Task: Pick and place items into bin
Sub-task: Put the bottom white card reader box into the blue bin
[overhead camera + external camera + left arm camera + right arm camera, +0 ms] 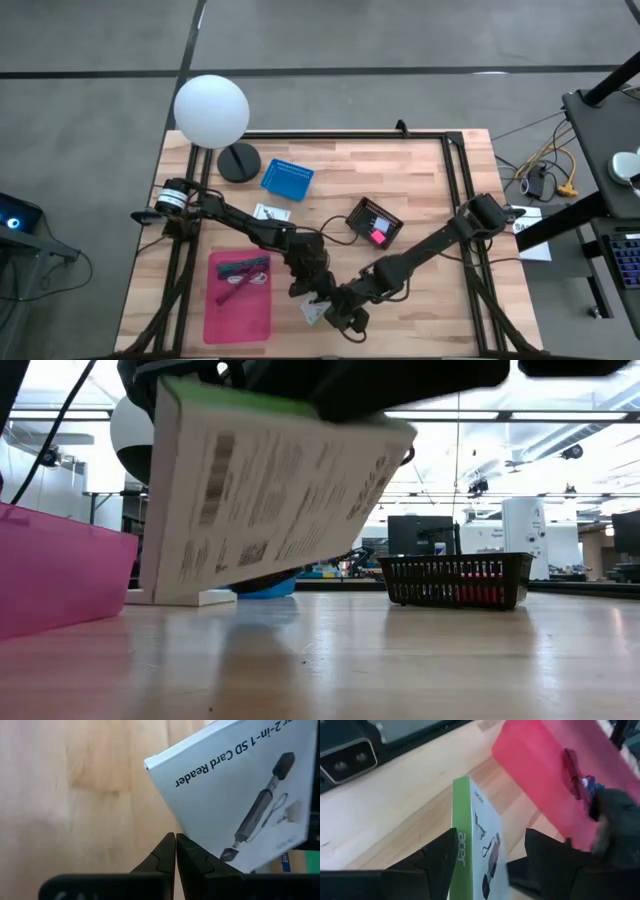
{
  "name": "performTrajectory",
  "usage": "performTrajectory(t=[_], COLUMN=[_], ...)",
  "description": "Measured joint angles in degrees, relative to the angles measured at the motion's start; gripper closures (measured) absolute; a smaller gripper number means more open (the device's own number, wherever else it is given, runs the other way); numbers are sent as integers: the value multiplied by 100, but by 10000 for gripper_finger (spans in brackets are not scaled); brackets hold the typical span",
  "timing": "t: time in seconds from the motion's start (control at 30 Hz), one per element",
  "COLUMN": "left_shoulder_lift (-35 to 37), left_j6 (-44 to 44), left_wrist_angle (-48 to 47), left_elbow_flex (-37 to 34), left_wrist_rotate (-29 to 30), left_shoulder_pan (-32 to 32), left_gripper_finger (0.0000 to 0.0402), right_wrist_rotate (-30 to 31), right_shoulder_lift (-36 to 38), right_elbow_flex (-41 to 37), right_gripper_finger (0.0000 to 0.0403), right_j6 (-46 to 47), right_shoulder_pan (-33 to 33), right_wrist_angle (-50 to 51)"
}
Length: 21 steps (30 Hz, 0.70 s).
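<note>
Near the desk's front edge, at six o'clock, the right hand (pixel 490 855) clamps a white box (pixel 270 500), tilted and clear of the wood. Carry it level toward nine o'clock and release over the pink bin (pixel 240 295) (cords already inside). The left hand (pixel 175 855), pinched empty just beside the box, should back off first.

the boxed card reader (pixel 316 312) sits at the table's (pixel 420 190) near edge, between both grippers, tilted off the surface. the bin (pixel 240 297) lies to its left, the small basket (pixel 375 223) farther back to the right, the lamp (pixel 212 112) at the far left corner.
</note>
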State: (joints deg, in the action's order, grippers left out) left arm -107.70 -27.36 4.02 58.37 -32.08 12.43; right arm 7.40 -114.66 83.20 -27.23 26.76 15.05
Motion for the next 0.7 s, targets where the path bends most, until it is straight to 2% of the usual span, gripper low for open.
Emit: performTrajectory(t=[0.17,0.57,0.7], left_shoulder_lift=[0,4,5], left_j6=[112,82,77], left_wrist_angle=[345,287,531], left_elbow_flex=[0,61,74], left_wrist_rotate=[11,-392,-394], left_shoulder_pan=[0,-4,-4], left_gripper_finger=[401,401,402], right_wrist_rotate=[-133,-208,-194], right_shoulder_lift=[158,264,363], right_elbow_flex=[0,0,0], right_gripper_finger=[184,184,184], right_j6=[47,-316,-459], right_shoulder_pan=[-4,7,12], right_wrist_angle=[60,401,468])
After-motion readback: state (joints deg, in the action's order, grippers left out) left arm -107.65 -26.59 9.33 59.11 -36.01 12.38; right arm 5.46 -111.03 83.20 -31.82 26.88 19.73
